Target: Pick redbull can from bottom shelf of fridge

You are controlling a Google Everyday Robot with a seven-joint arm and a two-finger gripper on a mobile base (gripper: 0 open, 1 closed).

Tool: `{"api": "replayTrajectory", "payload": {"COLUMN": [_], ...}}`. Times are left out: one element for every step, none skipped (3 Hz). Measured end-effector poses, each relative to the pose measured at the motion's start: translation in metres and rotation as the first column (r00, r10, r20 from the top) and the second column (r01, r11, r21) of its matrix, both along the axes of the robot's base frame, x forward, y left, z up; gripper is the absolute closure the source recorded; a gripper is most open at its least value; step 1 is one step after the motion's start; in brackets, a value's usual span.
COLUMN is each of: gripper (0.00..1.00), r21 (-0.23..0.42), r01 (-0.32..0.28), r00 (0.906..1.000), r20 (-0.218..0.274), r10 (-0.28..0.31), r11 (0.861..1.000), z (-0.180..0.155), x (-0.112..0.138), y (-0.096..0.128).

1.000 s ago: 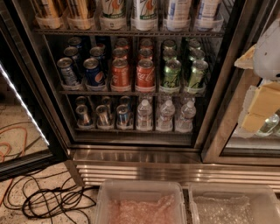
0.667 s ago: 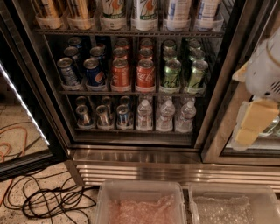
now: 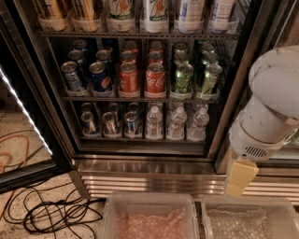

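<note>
Camera view. The fridge (image 3: 140,164) stands with its door (image 3: 28,121) swung out to the left, a lit strip running down the door's edge. The opening is bounded by steel frame posts on both sides.

The bottom shelf (image 3: 140,138) has a low ceiling, and the tops of its stock come close to the rack above. On its left half stand slim silver-and-blue cans in three files. The redbull can (image 3: 131,123) is the front one of the right file, just beside the water bottles (image 3: 176,122) that fill the right half.

On the rack above, Pepsi cans (image 3: 100,77) show the round logo and a red can (image 3: 155,78) shows Coca-Cola script. The green cans (image 3: 183,78) and the top rack's bottles (image 3: 154,14) cannot be read.

The white arm (image 3: 271,107) hangs at the right, before the right frame post. The gripper (image 3: 239,178), pale yellow, sits below it in front of the base grille (image 3: 154,183), lower than the shelf and well apart from the can. Whether it is spread or closed cannot be told.

Two plastic bins (image 3: 149,201) lie at the bottom edge. Black cables (image 3: 56,214) lie on the floor at the left.
</note>
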State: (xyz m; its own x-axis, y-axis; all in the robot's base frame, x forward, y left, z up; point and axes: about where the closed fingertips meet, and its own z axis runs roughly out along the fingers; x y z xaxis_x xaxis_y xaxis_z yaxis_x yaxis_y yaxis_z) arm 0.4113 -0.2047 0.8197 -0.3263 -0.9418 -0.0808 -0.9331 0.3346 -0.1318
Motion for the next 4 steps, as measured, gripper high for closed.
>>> {"api": "replayTrajectory", "payload": {"gripper": [0.00, 0.00, 0.00, 0.00], "r21": [0.000, -0.010, -0.009, 0.022], "r01": [0.000, -0.008, 0.045, 0.103], "r00": [1.0000, 0.9999, 0.9982, 0.9932], "r20": [0.000, 0.015, 0.041, 0.053], "r10": [0.000, 0.009, -0.045, -0.104], "r11": [1.000, 1.000, 0.999, 0.994], "z": [0.000, -0.029, -0.093, -0.142], "x": [0.000, 0.005, 0.025, 0.045], "y": [0.000, 0.010, 0.017, 0.031]}}
